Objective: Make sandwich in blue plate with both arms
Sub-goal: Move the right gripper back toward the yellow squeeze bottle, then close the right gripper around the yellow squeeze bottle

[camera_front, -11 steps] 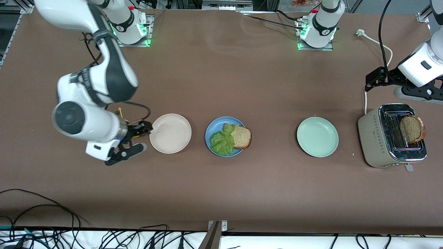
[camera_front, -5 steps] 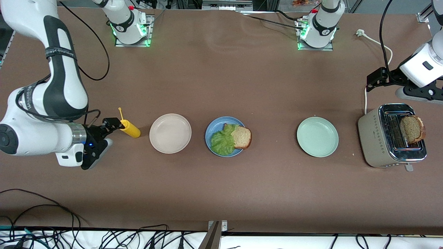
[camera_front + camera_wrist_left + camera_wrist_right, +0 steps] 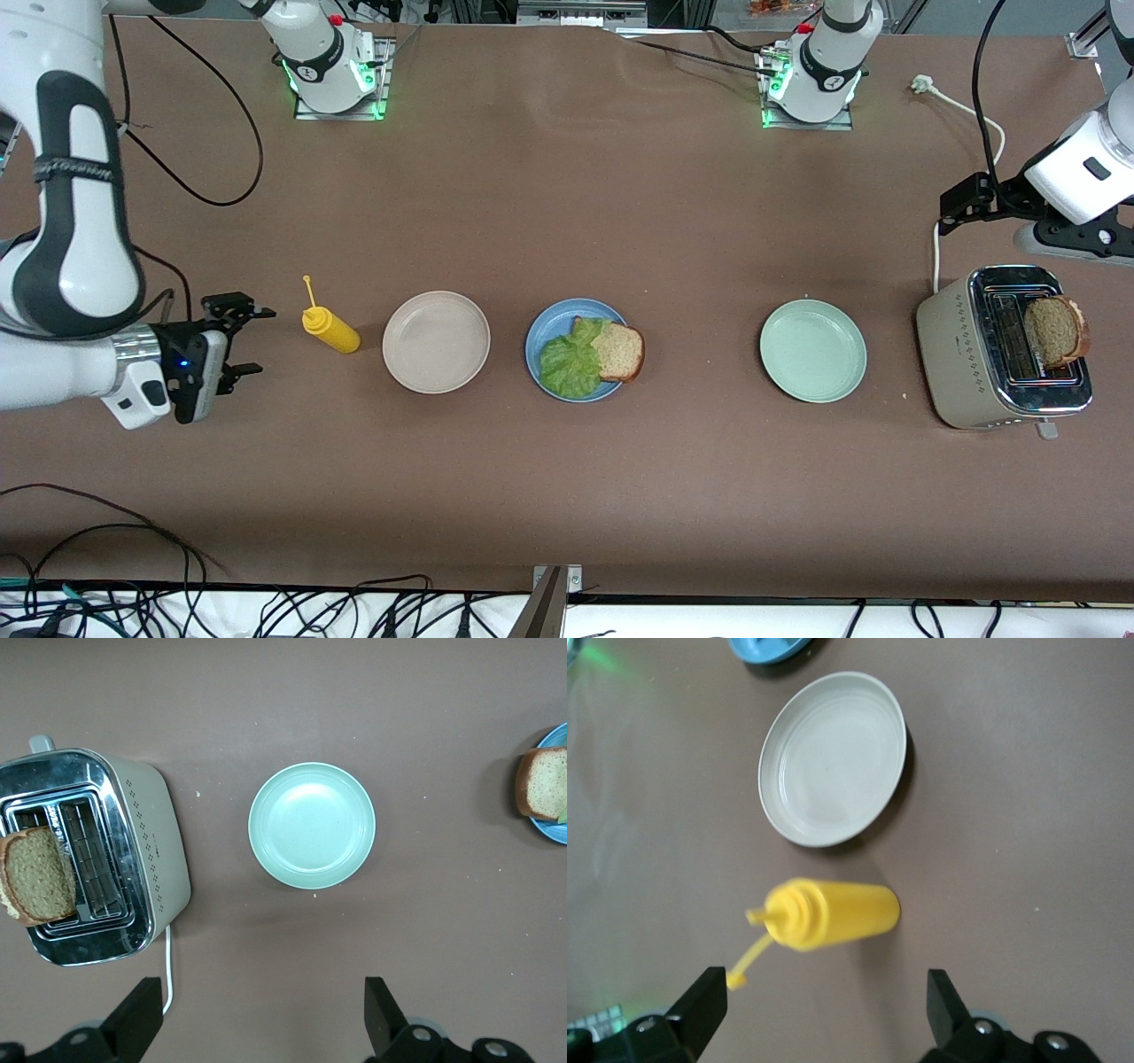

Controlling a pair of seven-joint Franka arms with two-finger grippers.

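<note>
The blue plate (image 3: 540,330) sits mid-table and holds a ruffled green lettuce leaf (image 3: 570,363) and one brown bread slice (image 3: 619,351), whose edge overlaps the leaf. A second bread slice (image 3: 1054,330) stands in the toaster (image 3: 966,354). My right gripper (image 3: 237,338) is open and empty over bare table, with the yellow squeeze bottle (image 3: 330,330) between it and the plates. The right wrist view shows this gripper (image 3: 826,1001) a little short of the bottle (image 3: 833,914). My left gripper (image 3: 1067,235) hangs open and empty beside the toaster; in its own wrist view (image 3: 261,1014) only bare table lies between the fingers.
A beige-white plate (image 3: 436,341) lies between bottle and blue plate. A mint-green plate (image 3: 812,350) lies between blue plate and toaster. The toaster's white cord (image 3: 935,257) runs toward the arm bases. Cables (image 3: 106,549) hang along the table edge nearest the front camera.
My right arm has swung from beside the beige-white plate toward its own end of the table, uncovering the yellow bottle. The left arm has barely moved.
</note>
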